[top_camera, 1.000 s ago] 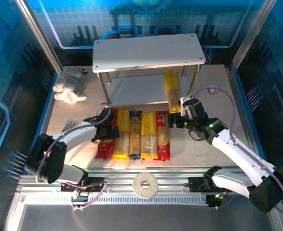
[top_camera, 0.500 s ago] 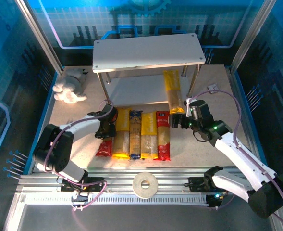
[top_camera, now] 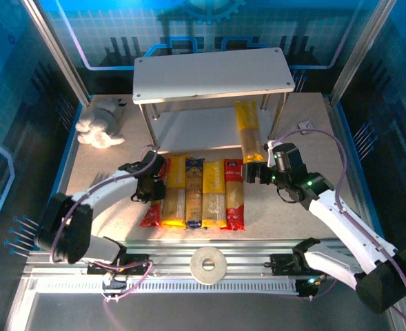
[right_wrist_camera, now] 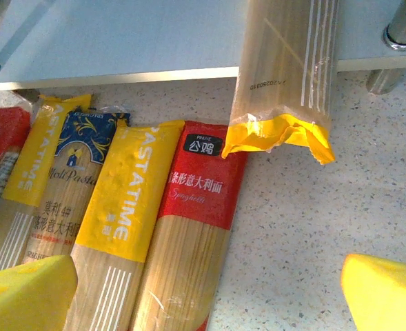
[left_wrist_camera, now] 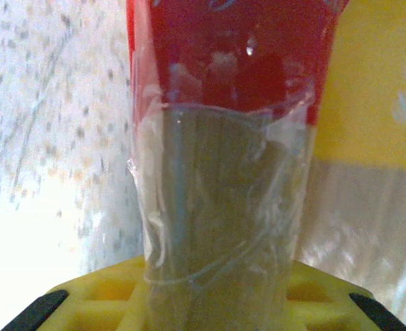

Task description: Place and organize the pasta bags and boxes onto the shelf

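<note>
Your left gripper (top_camera: 151, 185) clamps the red pack (top_camera: 149, 214) at centre-left of the top view; your right gripper (top_camera: 255, 172) hangs, fingers apart, right of centre.

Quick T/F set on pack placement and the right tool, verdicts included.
1. A pack lies on the two-tier white shelf's top board. False: nothing lies on it.
2. One yellow spaghetti pack lies partly on the lower board. True.
3. Five long spaghetti packs lie side by side on the speckled table. True.
4. The right tool grips a red pack. False: it is open and holds nothing.
</note>
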You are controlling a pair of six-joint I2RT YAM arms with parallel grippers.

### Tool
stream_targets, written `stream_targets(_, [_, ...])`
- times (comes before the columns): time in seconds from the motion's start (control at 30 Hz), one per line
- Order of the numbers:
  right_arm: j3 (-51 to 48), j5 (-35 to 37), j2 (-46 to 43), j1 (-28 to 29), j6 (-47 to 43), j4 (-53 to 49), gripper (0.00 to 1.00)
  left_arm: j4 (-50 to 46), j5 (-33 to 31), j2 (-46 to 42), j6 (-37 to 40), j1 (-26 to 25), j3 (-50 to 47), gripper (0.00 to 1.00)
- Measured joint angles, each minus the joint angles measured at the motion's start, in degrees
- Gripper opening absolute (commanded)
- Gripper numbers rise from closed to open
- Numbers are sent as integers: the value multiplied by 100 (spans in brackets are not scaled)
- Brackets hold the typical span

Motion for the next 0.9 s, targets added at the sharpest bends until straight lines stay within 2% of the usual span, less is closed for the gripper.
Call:
stream_targets(0.2, [0,-48,33,2,4,57,98,-870,223,-1106,-7,-212,229,0])
stream_targets(0.37, [0,-149,299,55,46,184,98,-1008,216,-1270,0,-223,688,0])
stream_targets(0.53, [15,-195,671,313,90,271,98,-546,109,-686,122,-221,1281,0])
stream_targets(0.9, [317,-317,881,498,87,302,98,935,-485,1333,269,13,2433,0])
